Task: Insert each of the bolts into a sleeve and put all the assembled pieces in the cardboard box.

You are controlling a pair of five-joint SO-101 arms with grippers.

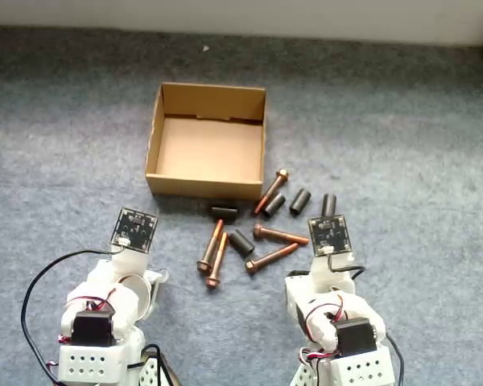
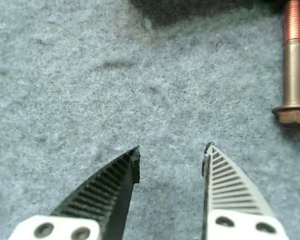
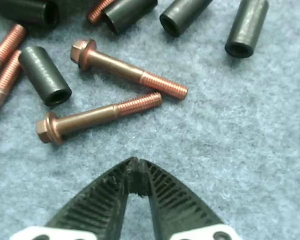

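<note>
Box sits open on the grey counter, on the far side from the arms, with nothing in it. All the parts lie loose between box and arms, none assembled. I count five bolts and five sleeves.

Bolts:
- Corner bolt lies slanted, head end by the box's near right corner.
- Bolt pair lies side by side, nearly parallel, heads toward the arms.
- Upper bolt and lower bolt are just in front of the right arm. Their heads point toward the pair and their threaded ends come close together.

Sleeves:
- Box sleeve lies on its side right at the box's front wall. It may be touching, but shadow there makes it hard to say.
- Middle sleeve sits between the pair and the upper bolt's head.
- Three right sleeves lie in a loose row beyond the upper bolt. The nearest of them is just beside the corner bolt's threads.

Left end effector has its jaws spread wide with nothing between them. It is low over bare counter. One bolt of the pair is near it but apart.

Right end effector has its tips pressed together and holds nothing. It points at the lower bolt and sits just short of it — no contact. The upper bolt and middle sleeve lie just beyond.
</note>
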